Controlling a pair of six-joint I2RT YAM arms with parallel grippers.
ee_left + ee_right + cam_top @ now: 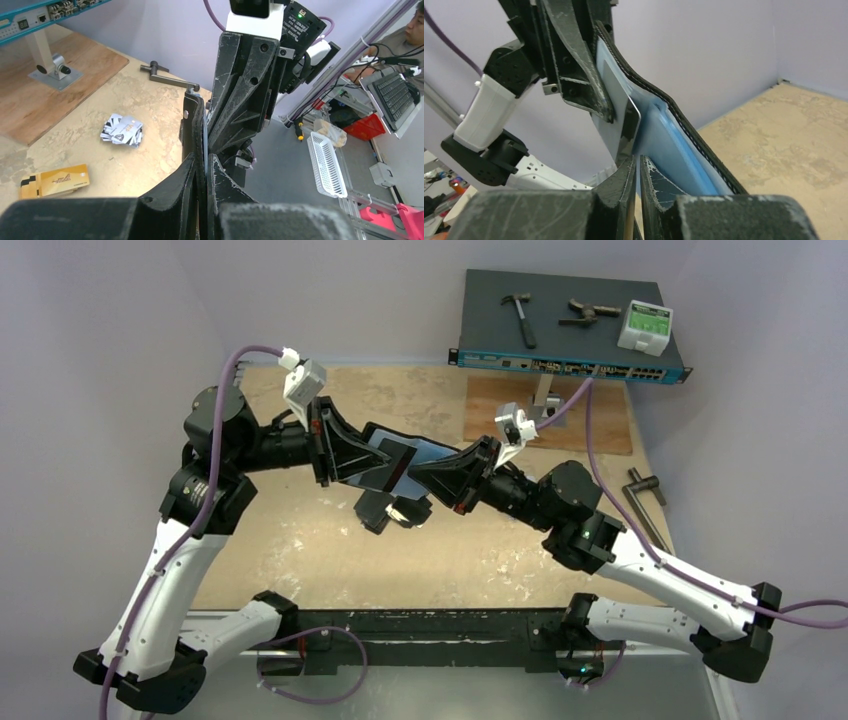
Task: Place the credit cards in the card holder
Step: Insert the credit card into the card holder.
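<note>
While it hangs in mid-air between the two arms, well above the surface (pixel 300 540), the card holder (pixel 392 462) is judged light and limp: a soft folding wallet, likely to bow or fold shut unless it is pinned at a firm edge.

Left gripper (pixel 204 167): pressed together on one edge of the holder, one finger on each face.

Right gripper (pixel 636 167): closing at the holder's sleeve side, just beyond the end of what appears to be a single card (pixel 620 102), which the left gripper pins against the holder's open inner face (whether it has entered a sleeve cannot be told).

Credit cards are judged thin, stiff and slick. Each is best taken by a short edge, leaving most of its length free to slide in, with a squeeze light enough that the plastic neither flexes nor slips out.

Appearance: the holder shows a black stitched outer rim and pale bluish translucent sleeves. The pinched card is silvery grey with a dark band.

Other cards lie on the surface: a fanned silver-white stack (pixel 122 131) and, near it, an orange-yellow card (pixel 57 181).
</note>
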